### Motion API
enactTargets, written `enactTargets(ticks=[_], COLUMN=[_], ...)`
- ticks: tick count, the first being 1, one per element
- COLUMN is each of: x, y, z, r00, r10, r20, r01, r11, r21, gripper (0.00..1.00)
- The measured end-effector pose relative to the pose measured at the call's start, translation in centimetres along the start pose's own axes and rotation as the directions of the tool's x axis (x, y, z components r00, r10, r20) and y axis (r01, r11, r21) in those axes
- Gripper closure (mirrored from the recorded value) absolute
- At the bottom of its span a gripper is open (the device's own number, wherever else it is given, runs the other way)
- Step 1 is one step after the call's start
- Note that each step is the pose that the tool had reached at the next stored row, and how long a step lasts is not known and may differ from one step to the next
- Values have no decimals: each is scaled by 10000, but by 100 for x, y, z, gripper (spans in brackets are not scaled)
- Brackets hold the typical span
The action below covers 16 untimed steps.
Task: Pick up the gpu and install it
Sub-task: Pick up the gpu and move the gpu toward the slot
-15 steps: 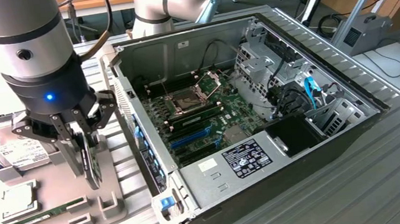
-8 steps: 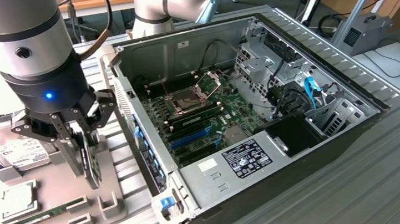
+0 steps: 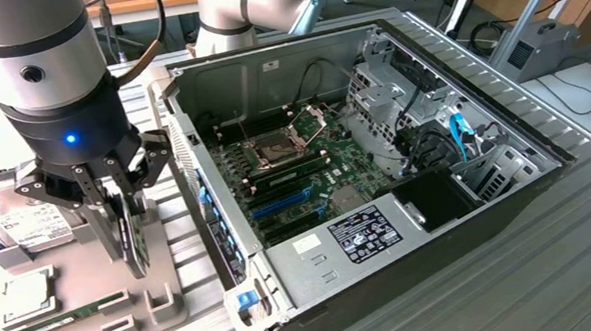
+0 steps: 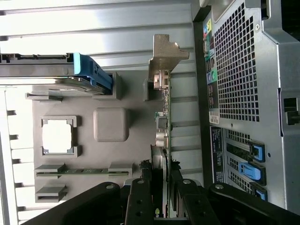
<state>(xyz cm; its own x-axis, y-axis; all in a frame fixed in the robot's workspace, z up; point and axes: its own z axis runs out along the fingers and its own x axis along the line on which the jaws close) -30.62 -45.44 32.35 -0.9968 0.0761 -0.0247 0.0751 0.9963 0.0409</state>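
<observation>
Over on the grey parts holder [image 3: 168, 311] beside the open computer case [image 3: 396, 287], I'm at the pick-up stage and nothing is installed yet. The gripper [image 3: 118, 205] is down over the gpu [image 3: 133, 240], which stands on edge, upright, with the holder right under its lower edge. It has cleared its slot. In the wrist view the fingers [image 4: 140, 201] sit one on each side of the gpu [image 4: 165, 122], pressed against the cooler end with no gap I can make out, so I'd call them clamped on the card. Its silver bracket [image 4: 166, 51] points away from them. Inside the case, the blue expansion slots [image 3: 277, 204] on the motherboard [image 3: 307, 164] are bare. Carrying across and seating are left to do.
</observation>
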Motion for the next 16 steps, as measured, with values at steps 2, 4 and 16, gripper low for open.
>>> enactTargets(ticks=[2, 4, 16], x=[0, 0, -2], y=[0, 1, 3], z=[-7, -14, -65], r00=[10000, 10000, 10000], r10=[0, 0, 0], r20=[0, 0, 1], r01=[0, 0, 0], r11=[10000, 10000, 10000], r21=[0, 0, -1], gripper=[74, 74, 74])
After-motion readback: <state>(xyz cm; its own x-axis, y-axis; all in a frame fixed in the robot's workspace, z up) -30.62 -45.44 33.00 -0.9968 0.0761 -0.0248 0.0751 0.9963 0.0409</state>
